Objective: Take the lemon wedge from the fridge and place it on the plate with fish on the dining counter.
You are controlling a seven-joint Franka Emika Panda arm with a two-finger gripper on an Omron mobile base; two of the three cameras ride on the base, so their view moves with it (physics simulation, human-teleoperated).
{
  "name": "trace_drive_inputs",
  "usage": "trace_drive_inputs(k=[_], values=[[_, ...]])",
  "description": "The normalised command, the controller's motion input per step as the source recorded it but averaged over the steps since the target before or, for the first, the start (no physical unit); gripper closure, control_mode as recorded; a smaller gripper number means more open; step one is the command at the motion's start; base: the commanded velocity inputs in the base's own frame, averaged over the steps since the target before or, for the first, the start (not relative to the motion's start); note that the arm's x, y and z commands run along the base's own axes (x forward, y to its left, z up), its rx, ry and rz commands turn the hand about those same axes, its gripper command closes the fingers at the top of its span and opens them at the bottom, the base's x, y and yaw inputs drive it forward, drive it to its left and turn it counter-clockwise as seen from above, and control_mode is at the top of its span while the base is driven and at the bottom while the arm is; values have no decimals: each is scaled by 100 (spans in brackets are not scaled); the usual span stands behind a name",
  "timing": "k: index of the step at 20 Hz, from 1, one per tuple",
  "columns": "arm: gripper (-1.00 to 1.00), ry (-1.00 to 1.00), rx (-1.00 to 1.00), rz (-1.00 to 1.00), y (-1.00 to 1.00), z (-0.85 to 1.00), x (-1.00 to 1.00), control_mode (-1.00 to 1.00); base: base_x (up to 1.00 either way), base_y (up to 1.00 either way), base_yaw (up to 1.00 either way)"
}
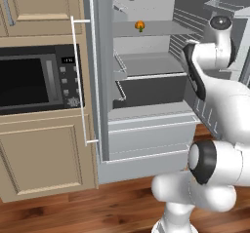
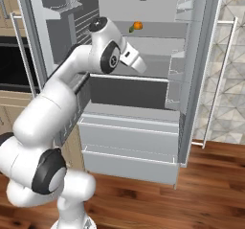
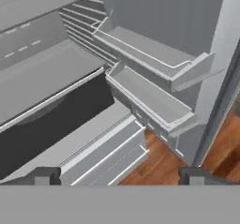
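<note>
Both doors of the fridge [image 1: 146,129] are standing wide open, and the grey shelves inside are showing from either side of the base. One small orange-yellow piece, the lemon wedge [image 1: 140,26], is sitting on an upper shelf toward the back, just under the round fitting on the rear wall; from the right base view the lemon wedge [image 2: 137,26] is lying in that same spot, with a little dark green bit beside it. White and dark-jointed, the arm is reaching up in front of the open compartment, its wrist hanging at about the level of the middle shelf, below the wedge and well apart from it. Looking along the hand [image 3: 119,174], its two dark fingertips [image 3: 44,175] are sitting far apart at the bottom corners, so the hand is spread wide and gripping nothing. Past those tips, the hand view is taking in the door bins [image 3: 154,94] of one open door, two pale trays stacked one above the other, with the dark drawer front and the pale lower drawers beside them and a strip of reddish wood floor [image 3: 159,160] below. Off to the left, a black microwave [image 1: 36,78] is sitting built into the beige cabinets [image 1: 44,159], just beside the long white bar handle [image 1: 78,81] of the left door.
</note>
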Motion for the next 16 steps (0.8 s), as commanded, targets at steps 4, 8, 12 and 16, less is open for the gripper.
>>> trace_drive_inputs(k=[4, 8, 12, 16], values=[[-100, -41, 11, 51, 88, -3, 0, -100, 0, 0, 0], [-100, -52, -7, 31, 29, 0, -9, -100, 0, 0, 0], [-100, -33, -6, 1, -2, -1, -52, -100, 0, 0, 0], [-100, -14, -3, 1, 0, 0, -40, -100, 0, 0, 0]])
